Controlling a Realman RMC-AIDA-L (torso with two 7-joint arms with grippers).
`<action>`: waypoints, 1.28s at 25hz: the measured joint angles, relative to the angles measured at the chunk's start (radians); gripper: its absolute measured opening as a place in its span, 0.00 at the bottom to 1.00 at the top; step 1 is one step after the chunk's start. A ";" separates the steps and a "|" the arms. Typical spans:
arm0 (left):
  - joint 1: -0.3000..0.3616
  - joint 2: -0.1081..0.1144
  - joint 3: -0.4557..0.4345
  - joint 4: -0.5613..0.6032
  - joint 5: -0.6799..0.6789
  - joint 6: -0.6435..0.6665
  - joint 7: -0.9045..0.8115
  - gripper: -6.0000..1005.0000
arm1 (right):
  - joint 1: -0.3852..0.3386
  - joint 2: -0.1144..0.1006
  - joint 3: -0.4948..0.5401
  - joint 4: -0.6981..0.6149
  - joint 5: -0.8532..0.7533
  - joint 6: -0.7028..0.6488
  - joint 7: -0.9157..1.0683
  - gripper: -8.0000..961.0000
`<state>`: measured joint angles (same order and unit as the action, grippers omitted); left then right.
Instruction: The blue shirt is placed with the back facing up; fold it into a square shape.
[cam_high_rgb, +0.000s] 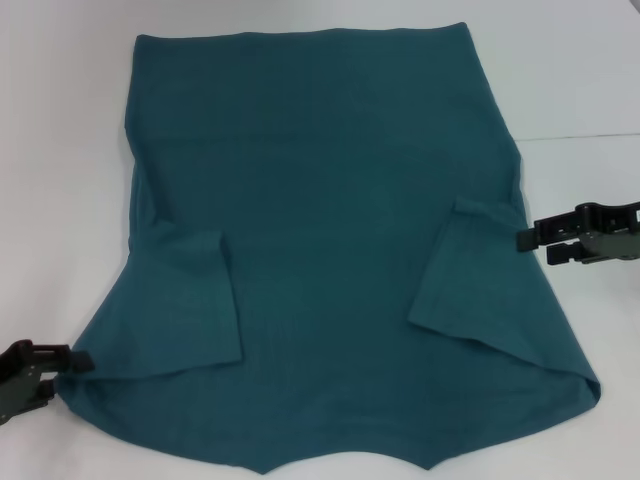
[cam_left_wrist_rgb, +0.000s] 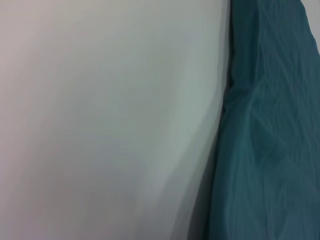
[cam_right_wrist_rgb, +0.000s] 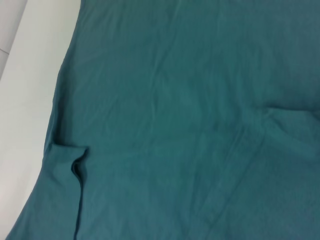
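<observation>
The blue shirt (cam_high_rgb: 330, 250) lies flat on the white table (cam_high_rgb: 60, 150), hem at the far side, collar end at the near edge. Both sleeves are folded inward: one flap (cam_high_rgb: 195, 300) on the left, another (cam_high_rgb: 470, 270) on the right. My left gripper (cam_high_rgb: 65, 378) sits low at the shirt's near-left corner, open, fingertips at the fabric edge. Just off the shirt's right edge beside the folded sleeve, my right gripper (cam_high_rgb: 533, 247) is open and holds nothing. In the left wrist view the shirt (cam_left_wrist_rgb: 270, 140) borders bare table (cam_left_wrist_rgb: 100, 120). Cloth (cam_right_wrist_rgb: 190, 110) fills most of the right wrist view.
A line (cam_high_rgb: 580, 135) crosses the white surface at the far right. Bare table lies on both sides of the shirt and beyond its hem. The shirt's near edge lies fully inside the head view.
</observation>
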<state>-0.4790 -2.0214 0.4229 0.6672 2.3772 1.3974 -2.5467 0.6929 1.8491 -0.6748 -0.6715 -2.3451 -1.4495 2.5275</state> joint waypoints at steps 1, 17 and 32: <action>0.000 0.000 0.000 0.000 0.001 0.001 0.000 0.48 | -0.001 -0.001 0.000 0.000 -0.001 -0.001 -0.004 0.68; -0.008 0.000 0.001 0.005 -0.024 0.030 0.039 0.02 | -0.051 -0.048 0.002 -0.005 -0.004 -0.113 -0.044 0.68; -0.034 -0.002 -0.002 0.005 -0.027 0.007 0.045 0.01 | -0.117 -0.057 0.024 -0.043 -0.150 -0.239 -0.071 0.68</action>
<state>-0.5134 -2.0239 0.4206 0.6721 2.3500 1.4040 -2.5019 0.5756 1.7917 -0.6505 -0.7150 -2.4949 -1.6889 2.4564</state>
